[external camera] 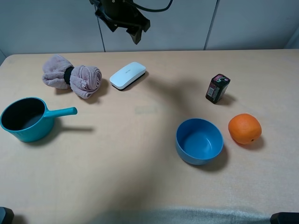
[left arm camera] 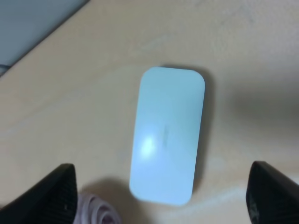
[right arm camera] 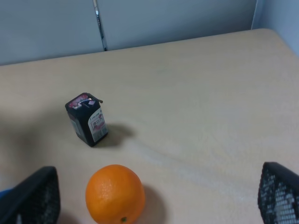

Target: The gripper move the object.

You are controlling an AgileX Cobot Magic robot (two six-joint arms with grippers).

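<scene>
Item: flat white oblong plastic case with rounded corners (external camera: 127,75), lying flat on the pale wooden tabletop (external camera: 140,177), upper centre-left of the overhead frame, just right of a bundled pink-mauve cloth (external camera: 72,77). Left gripper, black fingers (external camera: 122,19), at top edge of frame above the case, clear of it; jaws wide apart, nothing held. In its wrist view the case (left arm camera: 168,135) sits between the two finger tips. Right gripper (right arm camera: 159,200): jaws apart, empty. Other contents: teal saucepan with handle (external camera: 28,119), left; blue round bowl (external camera: 199,141), lower right; orange fruit (external camera: 244,128) beside it; small dark red-labelled box (external camera: 217,87), upright, right.
</scene>
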